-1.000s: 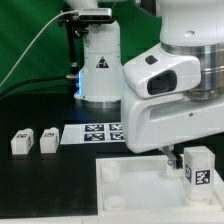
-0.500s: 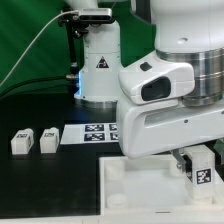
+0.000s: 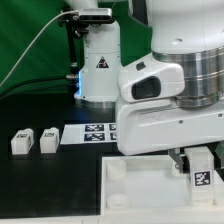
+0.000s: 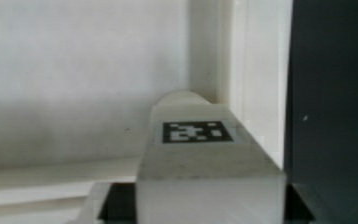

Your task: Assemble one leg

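My gripper [image 3: 190, 158] is shut on a leg [image 3: 202, 170], a small white block with a black-and-white tag. I hold it upright over the right near corner of the large white tray [image 3: 130, 185]. In the wrist view the leg [image 4: 197, 150] stands between my dark fingers [image 4: 119, 200], its tagged face showing. The tray floor [image 4: 69, 100] and its raised rim [image 4: 256, 70] lie behind it. Two more legs [image 3: 22, 141] [image 3: 49, 139] lie on the black table at the exterior view's left. The leg's lower end is hidden.
The marker board [image 3: 95, 133] lies on the table behind the tray. A white robot base with a warning triangle [image 3: 100, 65] stands at the back. My bulky hand [image 3: 170, 100] hides only a part of the tray's far side. Black table shows beside the rim [image 4: 336, 100].
My hand has sunk a little and shifted towards the exterior view's left, and it covers more of the marker board. The held leg has dropped slightly towards the tray corner.
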